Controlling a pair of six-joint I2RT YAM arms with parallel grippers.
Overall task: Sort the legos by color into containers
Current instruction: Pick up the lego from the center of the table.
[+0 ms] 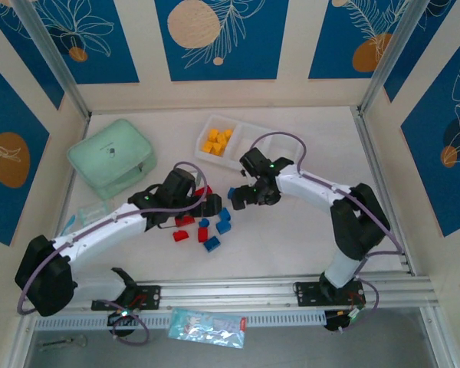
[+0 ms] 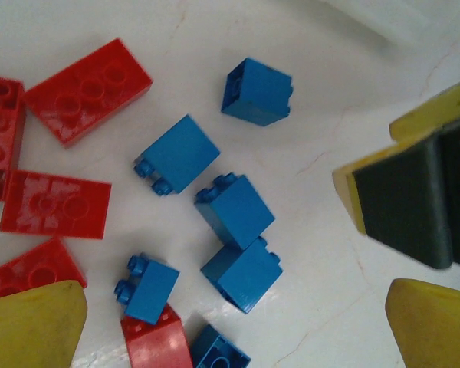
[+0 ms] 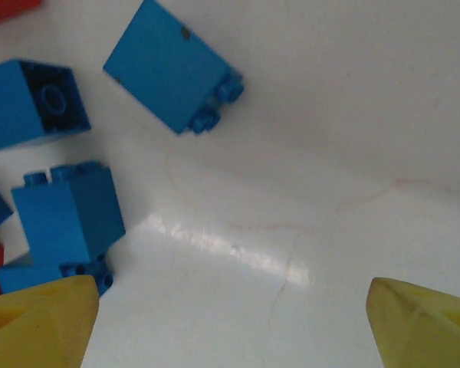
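Red and blue legos lie loose mid-table, among them a blue brick point(image 1: 223, 227) and a red brick point(image 1: 181, 235). Yellow legos point(image 1: 215, 140) sit in the left compartment of the white tray, the containers point(image 1: 249, 130). My left gripper point(image 1: 212, 205) hovers open over the pile; in the left wrist view the gripper point(image 2: 234, 330) has blue bricks point(image 2: 241, 274) below its gap and red bricks point(image 2: 87, 90) to the left. My right gripper point(image 1: 244, 198) is close by, open over bare table point(image 3: 230, 326), with blue bricks point(image 3: 172, 67) to its left. Neither holds anything.
A mint-green case point(image 1: 111, 157) stands at the back left. A printed packet point(image 1: 207, 326) lies on the front rail. The two grippers are close together; the right one's pad point(image 2: 402, 199) shows in the left wrist view. Walls enclose the table.
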